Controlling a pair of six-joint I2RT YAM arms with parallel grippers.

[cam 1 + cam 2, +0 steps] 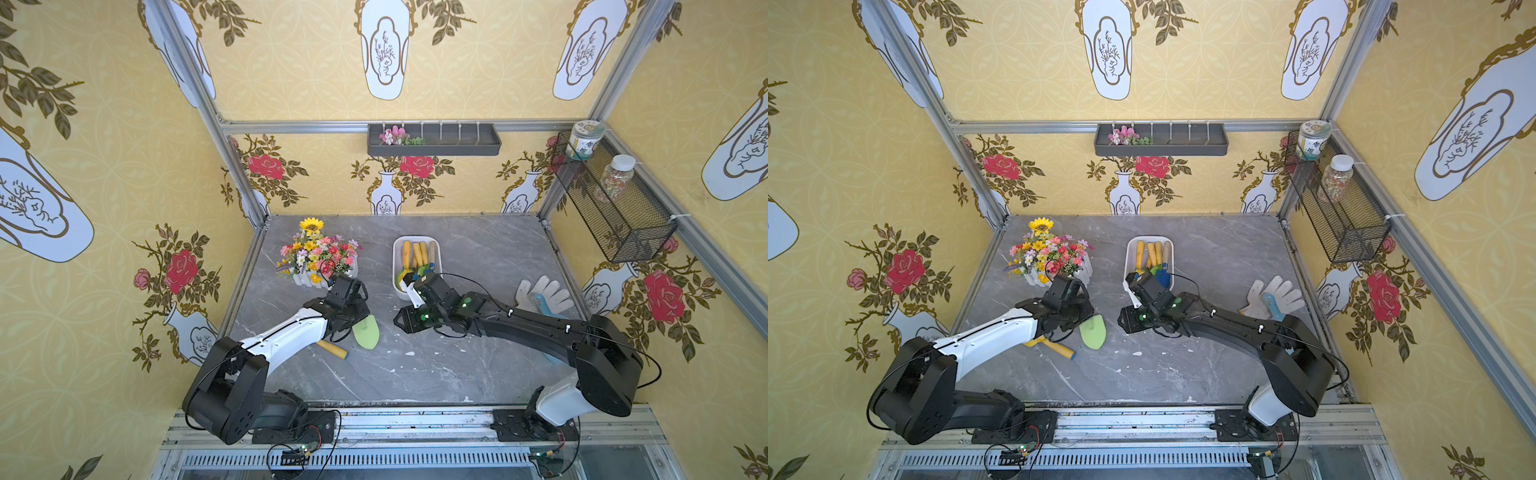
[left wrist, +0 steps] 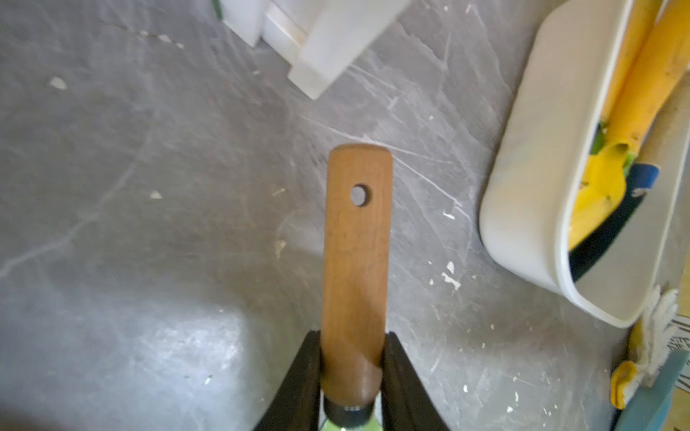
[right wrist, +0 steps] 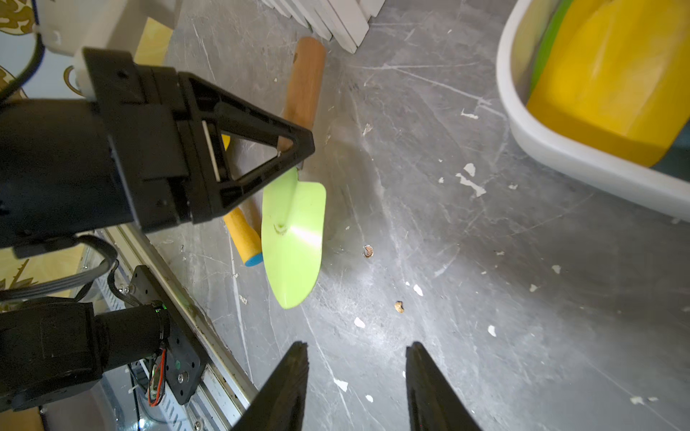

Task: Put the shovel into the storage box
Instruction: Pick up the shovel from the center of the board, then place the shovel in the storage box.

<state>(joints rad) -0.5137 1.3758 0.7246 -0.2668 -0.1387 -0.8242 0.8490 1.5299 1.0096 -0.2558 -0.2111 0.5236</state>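
Green shovel [image 3: 293,239], handle pinched in left end effector [image 2: 352,334]

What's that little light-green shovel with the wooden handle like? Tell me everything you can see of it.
The light-green shovel has a glossy pointed blade, a dark collar and a brown wooden handle with a hole near its rounded end. The left gripper is shut on the handle by the collar. The blade sits low over the grey marbled tabletop, beside a yellow-handled tool; whether it touches them is unclear.
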